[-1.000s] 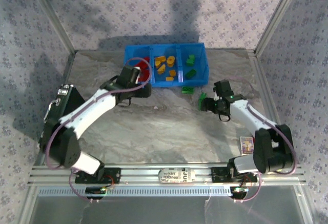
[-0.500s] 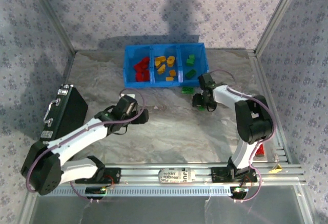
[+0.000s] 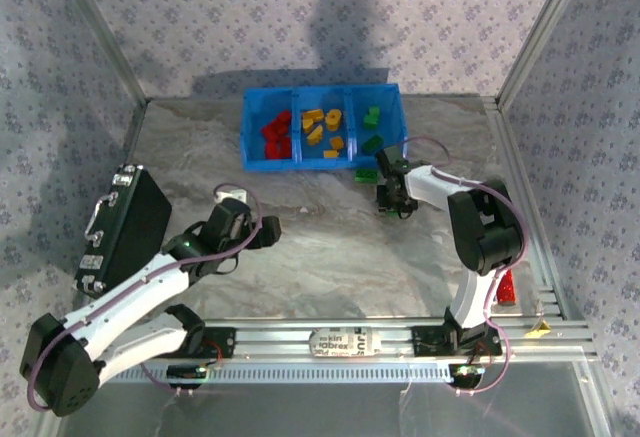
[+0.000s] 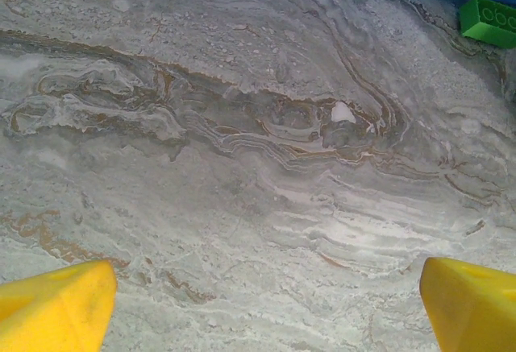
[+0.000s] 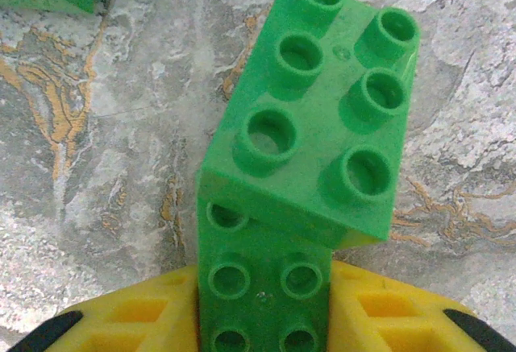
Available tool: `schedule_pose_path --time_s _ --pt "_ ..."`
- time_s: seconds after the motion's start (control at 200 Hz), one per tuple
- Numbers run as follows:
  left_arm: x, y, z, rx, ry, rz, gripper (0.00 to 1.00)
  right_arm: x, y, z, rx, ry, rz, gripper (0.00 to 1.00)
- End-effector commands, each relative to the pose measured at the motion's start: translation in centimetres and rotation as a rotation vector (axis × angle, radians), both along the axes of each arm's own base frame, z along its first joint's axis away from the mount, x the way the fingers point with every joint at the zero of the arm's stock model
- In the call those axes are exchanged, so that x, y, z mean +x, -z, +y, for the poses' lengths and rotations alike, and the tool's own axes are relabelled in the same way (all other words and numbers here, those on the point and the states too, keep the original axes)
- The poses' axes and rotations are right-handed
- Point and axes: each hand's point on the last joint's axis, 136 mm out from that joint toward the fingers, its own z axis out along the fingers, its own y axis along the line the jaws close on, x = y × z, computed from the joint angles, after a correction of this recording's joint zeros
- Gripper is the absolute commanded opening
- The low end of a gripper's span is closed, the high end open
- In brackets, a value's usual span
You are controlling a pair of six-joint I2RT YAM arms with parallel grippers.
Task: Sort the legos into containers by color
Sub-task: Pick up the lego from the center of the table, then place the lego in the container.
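Green plastic sat squeezed between the yellow fingers (image 5: 137,324) of the right pincer (image 5: 264,320): a pinched green brick (image 5: 266,283), studs up, its flanks touching both pads. A six-stud green brick (image 5: 318,118) lay tilted across its far end, overlapping it. Whether the two were stuck together could not be told.

Seen from above, the right pincer (image 3: 392,199) was low at the table, near the front right corner of the blue bin (image 3: 320,164). A loose green brick (image 3: 367,173) lay just beside it, close to the bin's front wall. Inside the bin, red bricks (image 3: 274,133) filled the left compartment, orange-yellow bricks (image 3: 322,127) the middle one and green bricks (image 3: 372,129) the right one.

The left pincer (image 3: 262,229) was well apart from all of them. Its fingertips were spread wide over bare stone with nothing between them (image 4: 266,308).

The table (image 3: 330,257) was grey marble-patterned with brown veins. A black case (image 3: 125,225) rested at its left edge and a red strip (image 3: 505,285) at its right. Pale cloth walls (image 3: 200,17) with a small purple print closed the space in, held by aluminium posts (image 3: 100,32).
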Motion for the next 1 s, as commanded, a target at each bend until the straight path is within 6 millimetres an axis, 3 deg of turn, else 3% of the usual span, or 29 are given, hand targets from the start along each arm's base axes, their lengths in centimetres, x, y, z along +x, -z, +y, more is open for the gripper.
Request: schedule_pose_path --time_s 0.0,0.2,0.38,0.72,0.994 --pt "-0.5 0.3 0.6 -0.003 -0.021 0.003 0.96 -1.4 1.0 -0.2 -0.016 0.002 0.046 0.35" --pt "-0.9 0.4 1.1 -0.011 -0.031 -0.004 0.96 -1.7 0.1 0.3 -0.012 -0.014 0.024 0.27" --pt "-0.9 0.0 1.1 -0.013 -0.029 -0.009 0.95 -2.1 -2.0 1.4 -0.007 -0.037 -0.014 0.27" --pt "-1.1 -0.7 1.2 -0.021 -0.028 -0.026 0.94 -4.7 -8.0 4.1 0.018 -0.142 -0.126 0.27" --pt "-1.0 -1.7 0.6 -0.048 -0.006 -0.048 0.94 -3.1 -13.8 3.8 0.023 -0.157 -0.258 0.27"
